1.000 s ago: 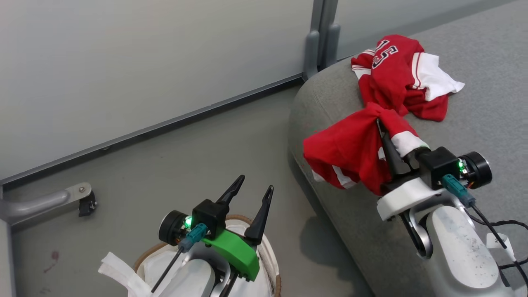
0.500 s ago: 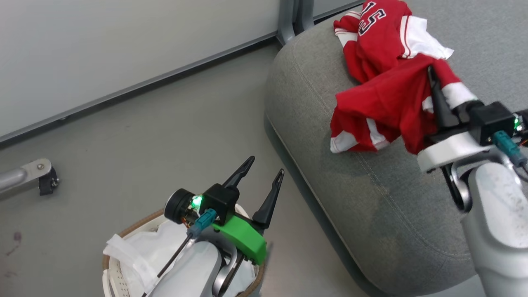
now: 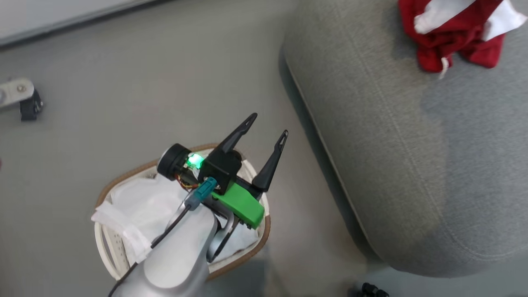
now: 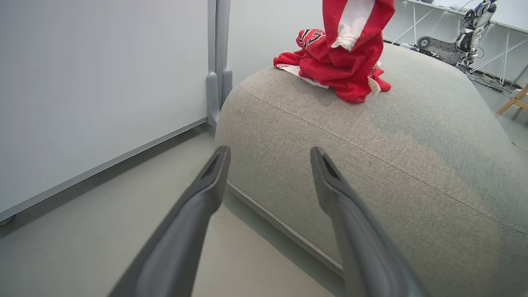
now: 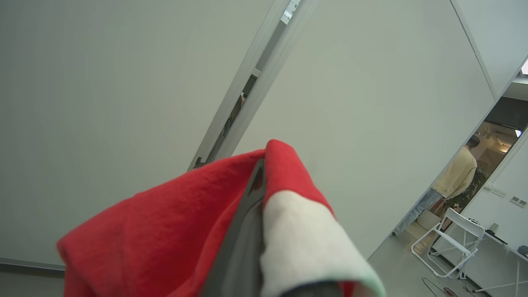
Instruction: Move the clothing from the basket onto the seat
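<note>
My left gripper (image 3: 269,124) stands open and empty above the basket (image 3: 123,178), a small oval white one with a tan rim and a white liner (image 3: 136,202). The grey seat (image 3: 392,165) lies to its right. Red and white clothing (image 3: 449,41) rests on the seat's far part. In the left wrist view the left gripper (image 4: 270,152) points at the seat (image 4: 392,156), where one garment (image 4: 321,62) lies and another (image 4: 354,24) hangs from above onto it. My right gripper (image 5: 259,169) is shut on that red garment with a white panel (image 5: 185,214), which drapes over its fingers.
A pale wall panel (image 4: 103,82) and a grey post (image 4: 218,62) stand behind the seat. A metal leg with a caster (image 3: 20,99) sits on the floor at left. A person (image 5: 453,177) and a white folding chair (image 5: 458,231) are far off.
The head camera has swung downward, shifting the whole picture. My right gripper has carried the red garment farther over the seat and left the head view. The left gripper has stayed open over the basket.
</note>
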Controlling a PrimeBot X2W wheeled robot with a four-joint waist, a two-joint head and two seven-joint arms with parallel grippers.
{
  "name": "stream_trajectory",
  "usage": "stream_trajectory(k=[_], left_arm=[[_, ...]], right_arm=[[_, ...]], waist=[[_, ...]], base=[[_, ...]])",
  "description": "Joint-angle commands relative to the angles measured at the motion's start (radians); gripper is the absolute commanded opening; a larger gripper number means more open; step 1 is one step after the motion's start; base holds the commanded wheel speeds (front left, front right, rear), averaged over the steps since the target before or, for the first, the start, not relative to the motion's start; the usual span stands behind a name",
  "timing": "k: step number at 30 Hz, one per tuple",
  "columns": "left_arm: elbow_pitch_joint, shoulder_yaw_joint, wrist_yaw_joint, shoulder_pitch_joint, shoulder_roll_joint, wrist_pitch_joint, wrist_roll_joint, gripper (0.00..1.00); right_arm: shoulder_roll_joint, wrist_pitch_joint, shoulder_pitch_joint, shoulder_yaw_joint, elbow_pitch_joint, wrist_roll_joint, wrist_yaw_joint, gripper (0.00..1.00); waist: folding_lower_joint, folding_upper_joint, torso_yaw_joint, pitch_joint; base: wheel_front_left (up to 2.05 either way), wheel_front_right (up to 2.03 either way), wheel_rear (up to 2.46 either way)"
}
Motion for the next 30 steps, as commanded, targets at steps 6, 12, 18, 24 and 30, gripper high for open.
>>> stream_trajectory(k=[6, 12, 18, 24, 30], left_arm=[[-0.024, 0.012, -0.005, -0.049, 0.021, 0.0, 0.025, 1.0], [-0.029, 0.015, -0.004, -0.049, 0.028, 0.0, 0.053, 1.0], [-0.03, 0.026, -0.003, -0.022, 0.041, 0.0, 0.067, 1.0], [-0.033, 0.029, -0.003, -0.004, 0.045, 0.0, 0.064, 1.0], [-0.033, 0.041, -0.004, 0.022, 0.041, 0.0, 0.046, 1.0]], right_arm=[[-0.066, -0.002, -0.073, -0.077, 0.146, 0.004, -0.001, 0.0], [-0.062, -0.002, 0.006, -0.124, 0.266, -0.015, -0.001, 0.0], [-0.016, -0.002, 0.078, -0.147, 0.315, -0.029, -0.001, 0.06], [0.042, -0.002, 0.153, -0.156, 0.279, -0.032, -0.001, 1.0], [0.089, -0.002, 0.258, -0.15, 0.238, -0.033, -0.001, 1.0]], waist=[[-0.0001, -0.0001, 0.107, 0.183], [-0.0001, -0.0001, 0.114, 0.21], [-0.0001, -0.0001, 0.087, 0.204], [-0.0001, -0.0001, 0.055, 0.166], [-0.0001, -0.0001, 0.031, 0.106]], base=[[0.0, 0.0, 0.0], [0.0, 0.0, 0.0], [0.0, 0.0, 0.0], [0.0, 0.0, 0.0], [0.0, 0.0, 0.0]])
